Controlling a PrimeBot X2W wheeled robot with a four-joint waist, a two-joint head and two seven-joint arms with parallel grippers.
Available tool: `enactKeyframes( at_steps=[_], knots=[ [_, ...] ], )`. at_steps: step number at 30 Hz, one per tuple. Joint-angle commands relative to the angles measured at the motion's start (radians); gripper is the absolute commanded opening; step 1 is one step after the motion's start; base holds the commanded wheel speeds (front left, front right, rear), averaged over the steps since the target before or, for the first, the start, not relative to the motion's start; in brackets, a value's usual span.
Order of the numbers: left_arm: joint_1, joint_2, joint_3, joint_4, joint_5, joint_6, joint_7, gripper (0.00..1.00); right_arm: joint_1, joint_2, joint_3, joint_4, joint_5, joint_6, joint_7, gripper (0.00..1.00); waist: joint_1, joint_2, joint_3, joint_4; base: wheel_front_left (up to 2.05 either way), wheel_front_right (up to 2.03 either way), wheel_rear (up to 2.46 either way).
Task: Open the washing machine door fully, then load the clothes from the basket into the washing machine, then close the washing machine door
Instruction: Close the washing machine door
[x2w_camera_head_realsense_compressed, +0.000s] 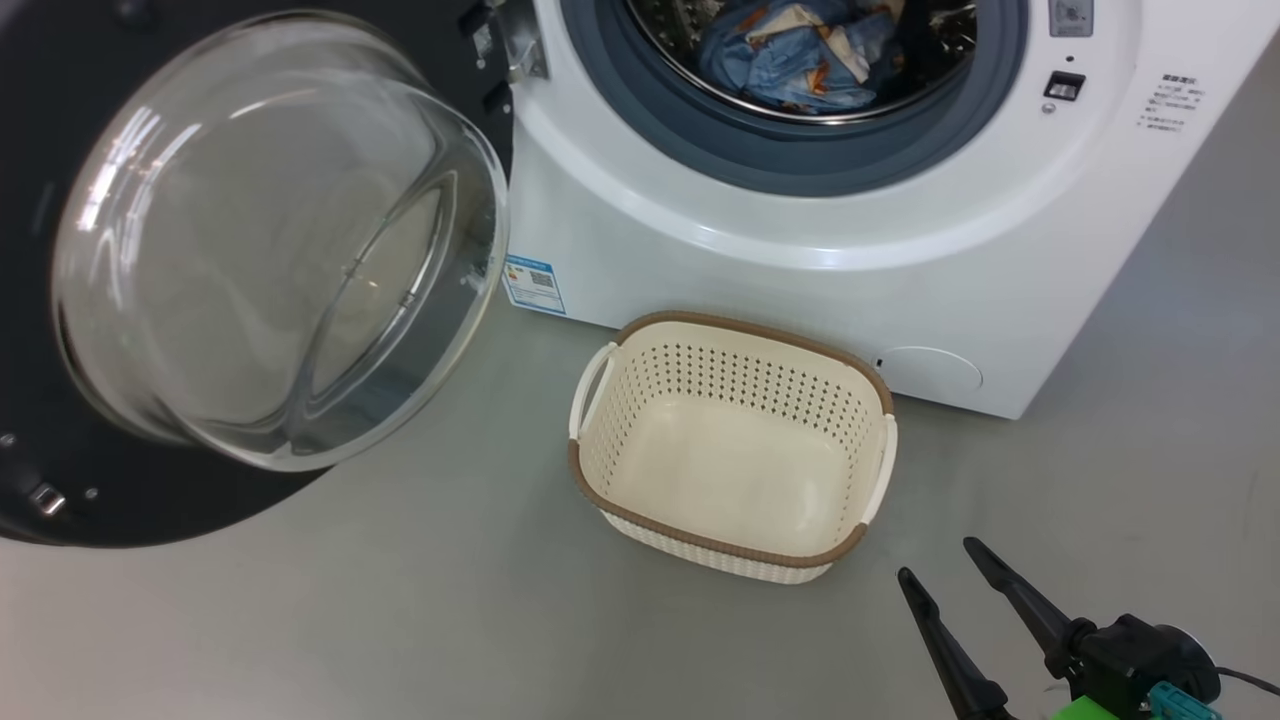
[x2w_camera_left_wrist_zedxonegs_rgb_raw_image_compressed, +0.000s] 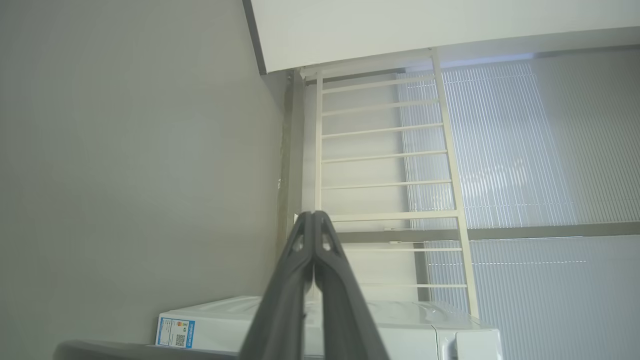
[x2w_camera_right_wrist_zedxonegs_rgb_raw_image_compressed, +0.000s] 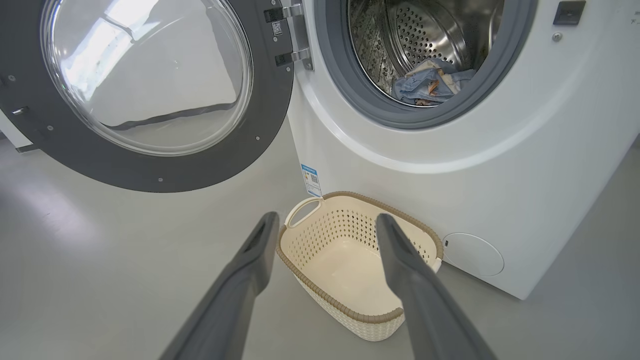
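Head view, with both wrist views. The washing machine (x2w_camera_head_realsense_compressed: 800, 290) stands on the grey floor (x2w_camera_head_realsense_compressed: 400, 620), its round mouth facing me. The washing machine door (x2w_camera_head_realsense_compressed: 250, 250) hangs wide open at my left from the metal hinge (x2w_camera_head_realsense_compressed: 520, 45) on the left edge of the mouth. Its inner face is turned toward the camera, and the clear glass bowl bulges out and slightly rightward.

The clothes (x2w_camera_head_realsense_compressed: 800, 55), blue with orange-brown print and a little cream cloth, lie in a heap low inside the steel drum (x2w_camera_right_wrist_zedxonegs_rgb_raw_image_compressed: 425, 35), behind the grey rubber ring (x2w_camera_head_realsense_compressed: 800, 165).

The basket (x2w_camera_head_realsense_compressed: 720, 545) sits upright on the floor just before the machine's front, near the blue label (x2w_camera_head_realsense_compressed: 533, 283), mouth upward. Its long axis, from handle to handle, runs roughly along the machine's front.

The right gripper (x2w_camera_head_realsense_compressed: 936, 557) is at lower right, near the basket. Its fingers are spread wide with nothing between them, and they point up the view and leftward toward the basket. In its own wrist view the right gripper (x2w_camera_right_wrist_zedxonegs_rgb_raw_image_compressed: 326, 216) frames the basket.

The left gripper (x2w_camera_left_wrist_zedxonegs_rgb_raw_image_compressed: 313, 215) has its fingers pressed flat together and holds nothing.
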Motion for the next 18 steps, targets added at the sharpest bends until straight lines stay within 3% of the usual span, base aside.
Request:
enactKeyframes(
  at_steps=[1, 18],
  knots=[
    [-0.021, 0.082, 0.004, -0.017, -0.006, -0.012, 0.015, 0.00, -0.018, -0.016, 0.021, -0.027, -0.008, 0.006, -0.005, 1.00, 0.0000, -0.0001, 0.012, -0.011, 0.00, 0.00, 0.00],
    [-0.073, 0.037, -0.052, 0.014, -0.018, -0.038, 0.138, 0.00, -0.031, -0.037, 0.005, -0.040, -0.020, 0.006, -0.005, 1.00, 0.0000, -0.0001, 0.076, -0.019, 0.00, 0.00, 0.00]
  ],
)
